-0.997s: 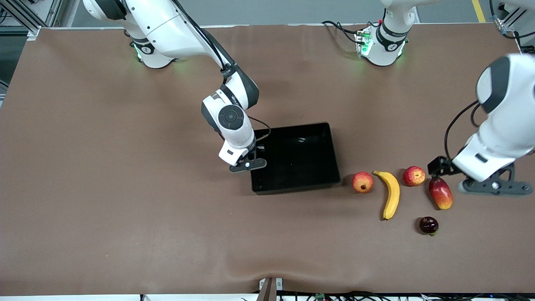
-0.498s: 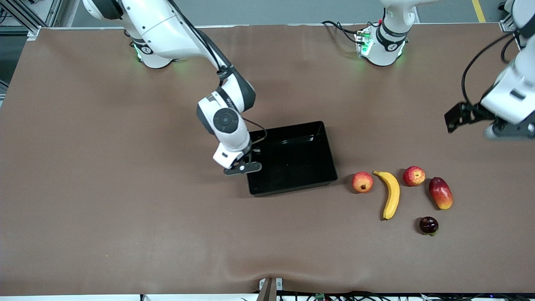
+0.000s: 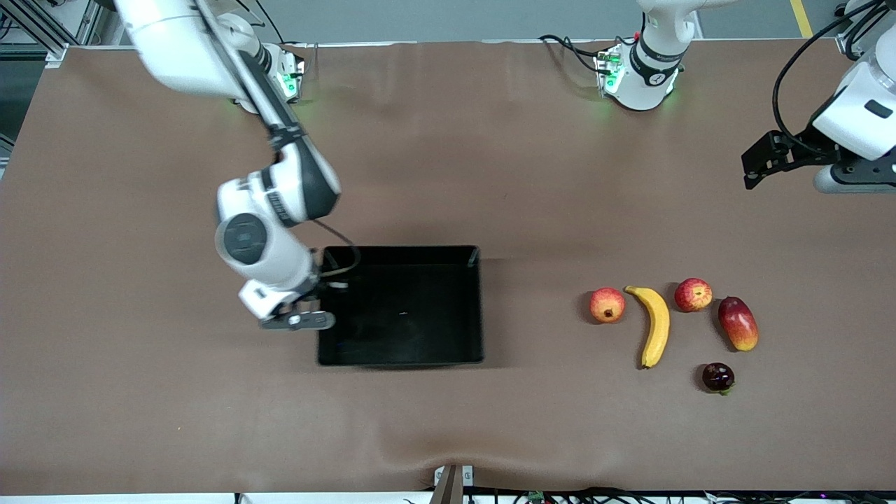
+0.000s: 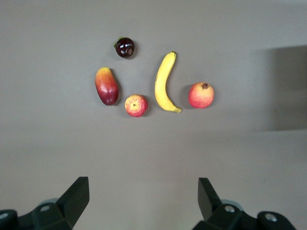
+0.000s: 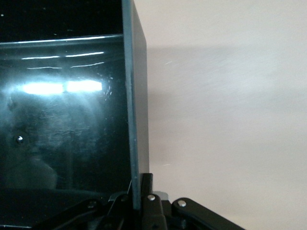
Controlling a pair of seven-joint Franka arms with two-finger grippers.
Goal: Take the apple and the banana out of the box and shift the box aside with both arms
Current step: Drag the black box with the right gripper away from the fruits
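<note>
The black box hangs over mid-table, and its thin wall is pinched by my right gripper at the end toward the right arm. In the right wrist view the right gripper is shut on that wall. The yellow banana and the small red apple lie side by side toward the left arm's end. My left gripper hangs high over that end of the table, open and holding nothing. Its wrist view looks down on the banana and apple, with the left gripper well clear of them.
A round orange-red fruit with a crown lies beside the banana toward the box. A red-yellow mango lies beside the apple. A small dark fruit sits nearer the front camera. Brown cloth covers the table.
The right gripper has lifted and carried the box toward the right arm's end and nearer the front camera, turning it square. The left arm has lifted up and away from the fruits.
</note>
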